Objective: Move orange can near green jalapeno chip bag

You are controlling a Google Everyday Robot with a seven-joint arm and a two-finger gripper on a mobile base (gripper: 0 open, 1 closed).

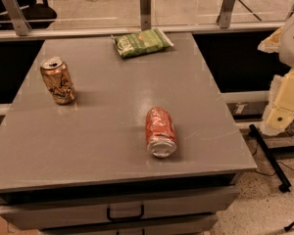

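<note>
The orange can (58,81) stands upright on the left side of the grey table (112,146), golden-brown with a silver top. The green jalapeno chip bag (142,42) lies flat at the table's far edge, near the middle. The can and the bag are well apart. My gripper (282,109) is on the pale cream arm at the right edge of the view, off the table's right side and far from both things. It holds nothing that I can see.
A dented red-orange can (160,131) lies on its side near the table's front right. A glass railing with metal posts (145,6) runs behind the table. A drawer handle (125,213) shows below the front edge. A black stand leg (269,155) lies on the floor at right.
</note>
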